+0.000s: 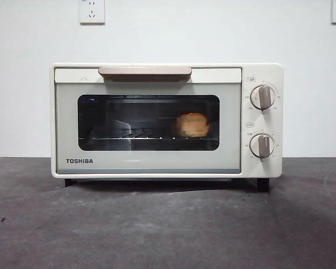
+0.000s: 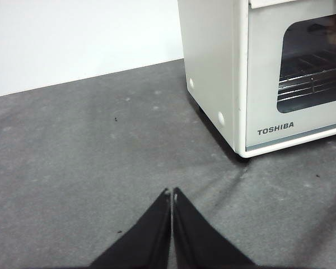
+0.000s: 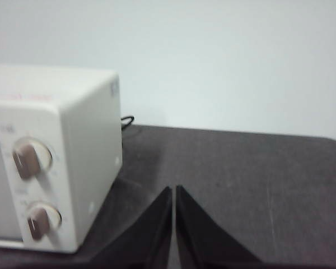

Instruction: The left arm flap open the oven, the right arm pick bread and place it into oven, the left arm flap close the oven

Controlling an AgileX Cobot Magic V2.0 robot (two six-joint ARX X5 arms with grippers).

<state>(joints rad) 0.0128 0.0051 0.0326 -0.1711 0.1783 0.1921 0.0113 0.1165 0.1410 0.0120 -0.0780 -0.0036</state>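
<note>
The left end effector (image 2: 172, 193) is clenched on nothing, its two jaws pressed tip to tip, and sits low over the dark worktop (image 2: 89, 168), off the oven's (image 2: 241, 78) near corner and apart from it. The right end effector (image 3: 174, 190) is likewise clenched and empty, just beside the oven's knob (image 3: 27, 159) end. In the front view neither arm shows. The oven door (image 1: 148, 126) is shut flush, its handle (image 1: 145, 72) up at the top, and the bread (image 1: 192, 125) rests on the wire rack (image 1: 140, 138) behind the glass, toward the knob side. Judging from this, all three steps look done. No further move seems called for beyond keeping both arms clear.
</note>
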